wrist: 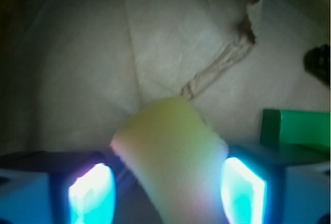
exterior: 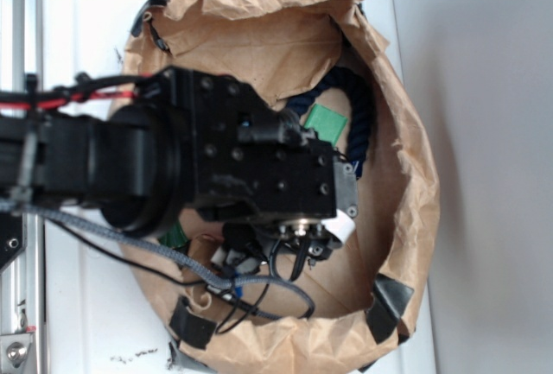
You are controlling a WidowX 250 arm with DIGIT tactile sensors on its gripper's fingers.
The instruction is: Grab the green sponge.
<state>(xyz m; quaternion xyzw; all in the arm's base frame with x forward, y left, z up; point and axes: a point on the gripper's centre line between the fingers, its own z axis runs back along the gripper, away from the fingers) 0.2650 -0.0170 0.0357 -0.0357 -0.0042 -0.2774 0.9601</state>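
The gripper (wrist: 168,185) stood open astride the yellow sponge (wrist: 173,157); the green sponge (wrist: 302,127) lay in the paper-lined bin, just beside the gripper.

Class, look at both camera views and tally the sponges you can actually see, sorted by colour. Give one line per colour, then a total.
Green sponge: 1, lying to the right of the gripper in the wrist view
Pale yellow sponge: 1, sitting between the gripper's fingers
Total: 2 sponges visible; the arm hides part of the paper-lined bin, so others may be out of sight.
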